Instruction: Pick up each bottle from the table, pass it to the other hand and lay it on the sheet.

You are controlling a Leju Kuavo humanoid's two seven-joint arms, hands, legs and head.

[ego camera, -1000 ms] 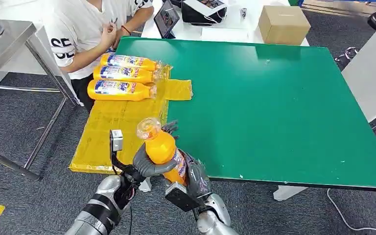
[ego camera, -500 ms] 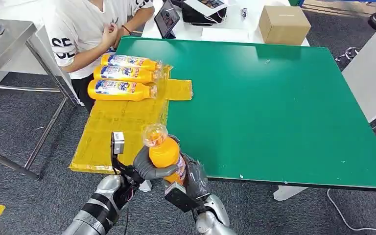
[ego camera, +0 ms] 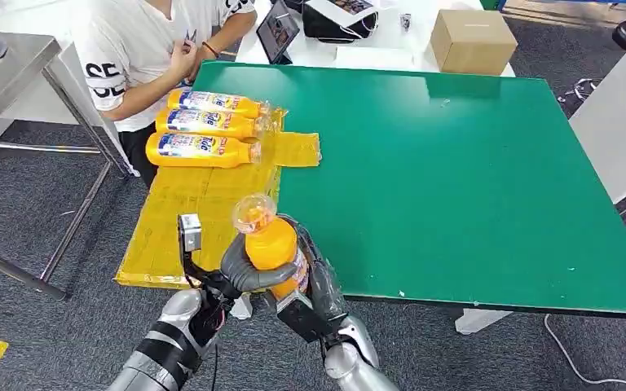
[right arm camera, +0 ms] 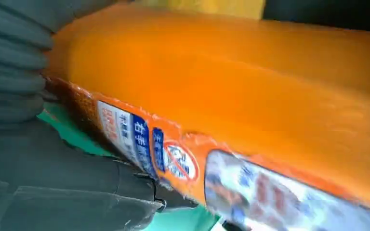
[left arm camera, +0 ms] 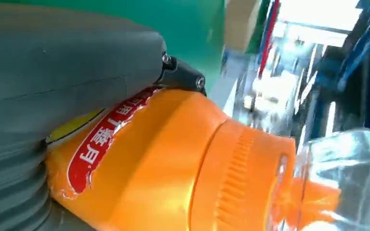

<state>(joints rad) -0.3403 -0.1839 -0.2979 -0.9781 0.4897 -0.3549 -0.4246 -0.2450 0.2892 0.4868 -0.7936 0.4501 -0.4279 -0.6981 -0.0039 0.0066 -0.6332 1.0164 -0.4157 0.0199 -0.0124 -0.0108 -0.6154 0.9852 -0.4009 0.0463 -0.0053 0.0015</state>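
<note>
- Both hands grip one orange bottle near the bench's near edge: left hand wraps its upper body, right hand holds lower down.
- Left wrist view shows the ribbed neck and clear cap; right wrist view shows the blue-and-red label instead.
- Three bottles lie side by side on the yellow sheet, just in front of a seated person.
- Since a second ago, the held bottle has tipped slightly and both hands have kept hold.
</note>
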